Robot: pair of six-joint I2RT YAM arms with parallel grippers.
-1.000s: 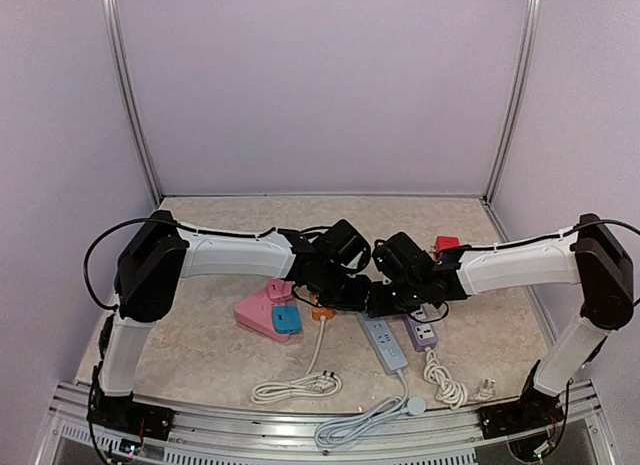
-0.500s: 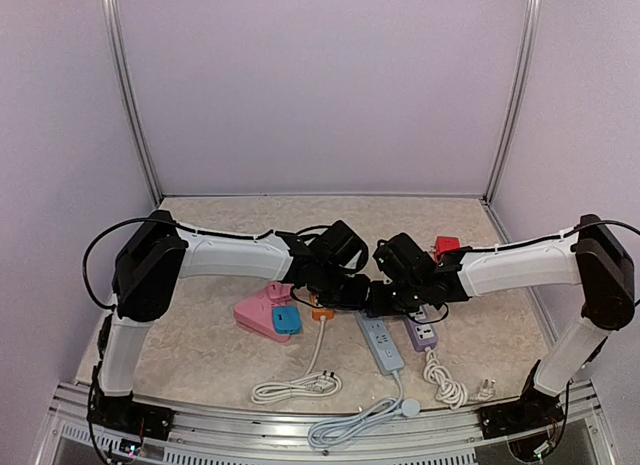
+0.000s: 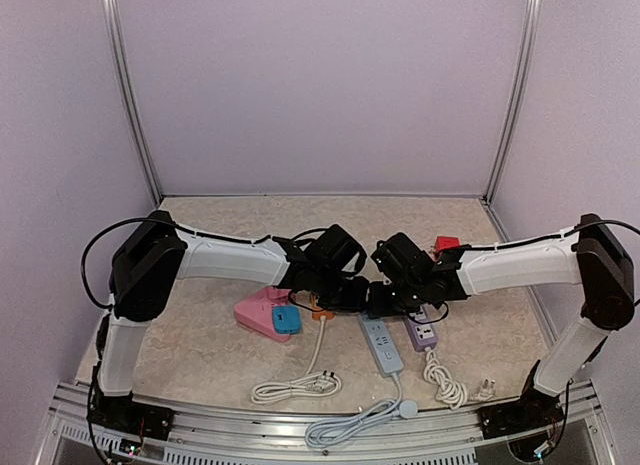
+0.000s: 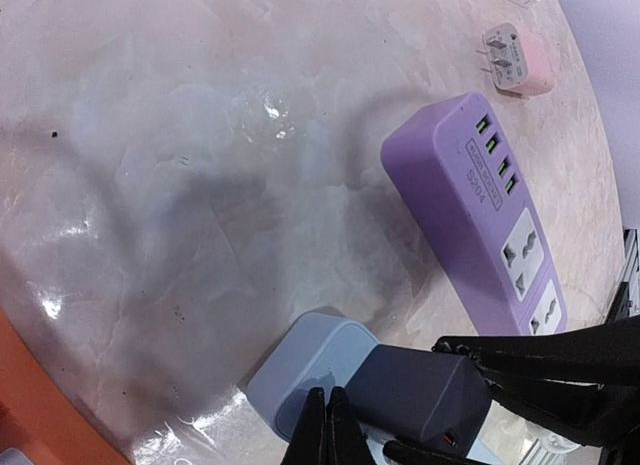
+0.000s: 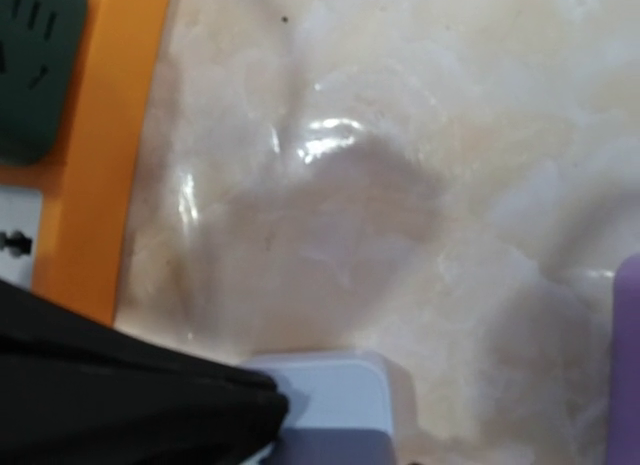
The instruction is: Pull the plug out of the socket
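A dark navy plug (image 4: 420,395) sits in the far end of a pale blue power strip (image 4: 305,370), which also shows in the top view (image 3: 385,347). My left gripper (image 4: 328,430) is shut and empty, its tips resting on the strip right beside the plug. My right gripper (image 3: 382,299) is shut on the plug; its black fingers (image 4: 545,353) show above and below the plug in the left wrist view. In the right wrist view the strip's end (image 5: 335,395) and the plug's top edge (image 5: 335,451) show. The top view hides the plug under both grippers.
A purple power strip (image 4: 480,205) lies just right of the blue one, a pink adapter (image 4: 517,60) beyond it. An orange strip (image 5: 105,145) with a dark green plug (image 5: 35,55), a pink socket block (image 3: 262,315) and coiled white cables (image 3: 295,387) lie left and in front.
Both grippers stay together over the strip's end. The strip and its white cable at the table front have shifted slightly.
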